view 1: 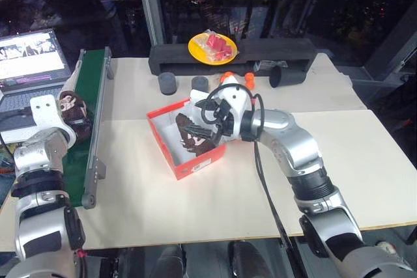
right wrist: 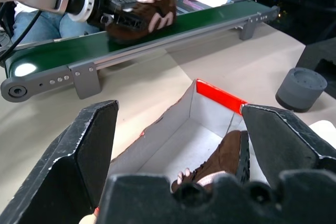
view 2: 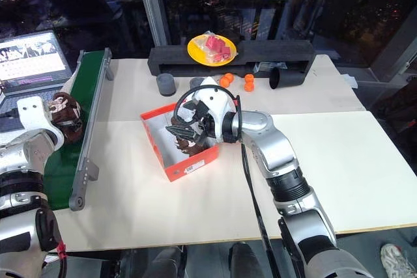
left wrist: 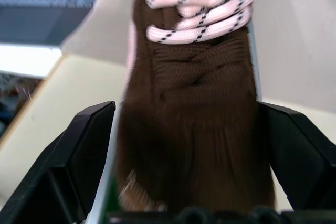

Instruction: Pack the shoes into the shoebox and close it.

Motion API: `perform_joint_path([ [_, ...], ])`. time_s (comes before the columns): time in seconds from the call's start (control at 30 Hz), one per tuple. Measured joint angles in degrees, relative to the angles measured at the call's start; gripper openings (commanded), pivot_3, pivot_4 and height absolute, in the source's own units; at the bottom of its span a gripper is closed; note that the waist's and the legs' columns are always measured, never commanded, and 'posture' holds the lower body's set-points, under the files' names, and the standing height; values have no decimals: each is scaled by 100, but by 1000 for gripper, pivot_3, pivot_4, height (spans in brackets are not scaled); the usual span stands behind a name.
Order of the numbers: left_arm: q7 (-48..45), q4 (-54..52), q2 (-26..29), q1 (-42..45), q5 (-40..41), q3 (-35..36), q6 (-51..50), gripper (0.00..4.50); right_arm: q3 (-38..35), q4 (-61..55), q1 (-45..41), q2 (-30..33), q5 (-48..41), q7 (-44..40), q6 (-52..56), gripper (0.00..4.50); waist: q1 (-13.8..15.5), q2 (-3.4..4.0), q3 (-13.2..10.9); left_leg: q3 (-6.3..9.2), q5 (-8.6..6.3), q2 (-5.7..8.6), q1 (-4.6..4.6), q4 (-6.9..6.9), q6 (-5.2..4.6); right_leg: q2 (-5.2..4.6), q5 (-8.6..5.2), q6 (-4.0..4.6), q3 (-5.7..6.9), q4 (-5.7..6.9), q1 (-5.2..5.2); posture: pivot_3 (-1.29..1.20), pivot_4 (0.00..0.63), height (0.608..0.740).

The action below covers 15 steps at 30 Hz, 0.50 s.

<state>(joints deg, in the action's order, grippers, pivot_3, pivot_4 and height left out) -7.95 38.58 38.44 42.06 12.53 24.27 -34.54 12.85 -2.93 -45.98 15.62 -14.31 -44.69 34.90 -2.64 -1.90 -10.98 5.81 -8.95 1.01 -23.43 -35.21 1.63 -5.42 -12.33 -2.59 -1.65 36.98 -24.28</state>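
Note:
The red-orange shoebox (view 1: 195, 168) stands open at the table's middle, white inside. One dark brown shoe (right wrist: 223, 156) lies in it. My right gripper (right wrist: 178, 108) hovers just over the box, open, with nothing between its fingers. The other shoe (left wrist: 194, 129), brown with pale laces, rests on the green conveyor belt (view 1: 81, 154) at the left. My left gripper (left wrist: 186, 108) is open and reaches around this shoe, one black finger close against each side.
A laptop (view 1: 32, 60) sits left of the belt. At the table's back are a long black block (view 1: 287, 50), a yellow plate (view 1: 212, 47) of red pieces, two grey cylinders (view 1: 167, 83), orange pieces (view 1: 249, 81) and a tipped black cup (view 1: 287, 76).

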Motion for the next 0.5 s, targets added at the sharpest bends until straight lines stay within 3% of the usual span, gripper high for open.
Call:
perform_joint_path([
  [0.3, 304, 17, -50, -14, 115, 133, 464, 496, -1, -37, 0, 91, -9, 44, 104, 4500, -30, -1, 0, 0, 3, -5, 12, 0, 5, 6, -2, -5, -2, 7, 2, 0, 150, 740],
  [0.5, 309, -406, -232, -17, 207, 177, 844, 353, -7, -37, -1, 103, -41, 61, 185, 4500, 16, -3, 2, 0, 3, -4, -8, 0, 6, 2, 6, 8, 1, -7, -2, 0, 150, 740],
])
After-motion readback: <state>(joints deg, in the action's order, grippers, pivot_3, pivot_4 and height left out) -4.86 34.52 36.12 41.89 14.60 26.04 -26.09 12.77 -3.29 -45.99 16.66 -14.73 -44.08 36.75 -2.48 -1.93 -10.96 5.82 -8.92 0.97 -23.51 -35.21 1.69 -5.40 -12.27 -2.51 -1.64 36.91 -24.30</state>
